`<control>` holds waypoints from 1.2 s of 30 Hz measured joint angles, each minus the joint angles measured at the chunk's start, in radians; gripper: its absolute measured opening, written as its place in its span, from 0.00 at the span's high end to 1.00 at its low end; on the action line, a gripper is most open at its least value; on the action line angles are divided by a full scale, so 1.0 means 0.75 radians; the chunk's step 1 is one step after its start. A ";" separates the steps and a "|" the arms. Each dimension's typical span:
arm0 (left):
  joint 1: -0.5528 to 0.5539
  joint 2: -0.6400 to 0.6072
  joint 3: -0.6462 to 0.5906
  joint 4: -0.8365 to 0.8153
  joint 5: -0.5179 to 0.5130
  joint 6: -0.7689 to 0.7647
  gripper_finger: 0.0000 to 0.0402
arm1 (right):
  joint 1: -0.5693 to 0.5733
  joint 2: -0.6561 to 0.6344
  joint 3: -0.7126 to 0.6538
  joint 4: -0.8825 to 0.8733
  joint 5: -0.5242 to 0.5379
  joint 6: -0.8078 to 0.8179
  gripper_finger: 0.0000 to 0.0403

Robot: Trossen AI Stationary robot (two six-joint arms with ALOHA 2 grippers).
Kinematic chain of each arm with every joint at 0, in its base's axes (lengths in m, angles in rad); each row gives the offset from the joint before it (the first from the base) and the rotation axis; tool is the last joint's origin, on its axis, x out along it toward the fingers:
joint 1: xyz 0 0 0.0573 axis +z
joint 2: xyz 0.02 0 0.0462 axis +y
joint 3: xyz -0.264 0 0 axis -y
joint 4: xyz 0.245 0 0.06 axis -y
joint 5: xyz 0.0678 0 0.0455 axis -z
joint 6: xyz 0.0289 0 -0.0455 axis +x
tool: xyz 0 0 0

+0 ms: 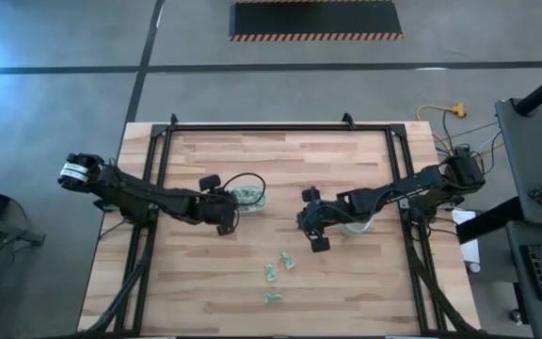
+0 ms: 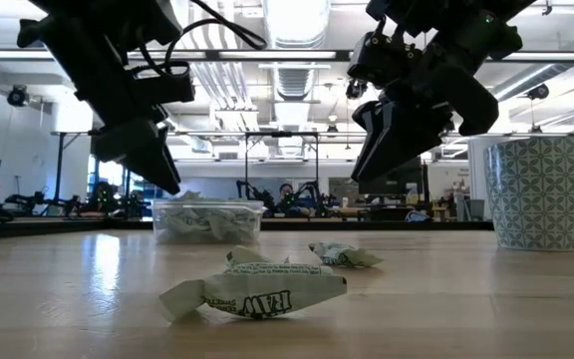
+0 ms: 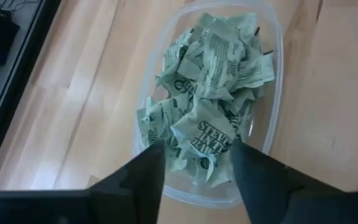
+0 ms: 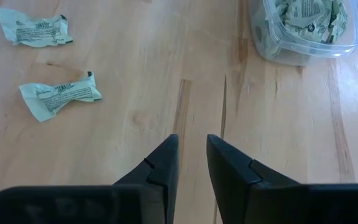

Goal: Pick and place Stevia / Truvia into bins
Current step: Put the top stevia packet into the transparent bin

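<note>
Packets fill our clear tub [image 3: 263,93] near the table's [image 1: 346,282] middle, and our left gripper [image 3: 194,163] hangs right over it, fingers spread wide with a crumpled green packet [image 3: 207,134] showing between them, though we cannot tell if they touch it. Our right gripper [image 4: 191,155] hovers above bare wood at the tub's three o'clock, fingers a narrow gap apart and holding nothing. Three loose packets [image 1: 277,268] lie toward five o'clock from the tub, and the patterned cup [image 2: 536,191] stands under our right arm.
</note>
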 joint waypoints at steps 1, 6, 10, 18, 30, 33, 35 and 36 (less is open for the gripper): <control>0.000 -0.004 0.000 0.000 0.000 0.000 0.57 | 0.000 0.000 0.000 0.000 0.000 0.001 0.82; -0.002 -0.054 0.000 -0.001 0.018 -0.009 0.50 | 0.000 0.000 0.000 0.000 -0.025 0.039 0.82; -0.009 -0.128 0.000 0.000 0.133 -0.056 0.50 | 0.000 0.000 -0.004 0.027 -0.149 0.062 0.81; -0.122 -0.194 0.000 0.018 0.175 -0.115 0.50 | 0.064 0.000 -0.125 0.426 -0.352 0.080 0.77; -0.162 -0.195 0.000 0.054 0.102 -0.080 0.50 | 0.180 0.157 -0.190 0.818 -0.288 0.054 0.73; -0.161 -0.195 0.000 0.057 0.103 -0.078 0.50 | 0.168 0.202 -0.155 0.806 -0.240 0.056 0.72; -0.161 -0.195 0.000 0.058 0.102 -0.078 0.50 | 0.159 0.216 -0.141 0.792 -0.239 0.078 0.71; -0.161 -0.195 0.000 0.057 0.102 -0.077 0.50 | 0.155 0.227 -0.128 0.783 -0.235 0.099 0.71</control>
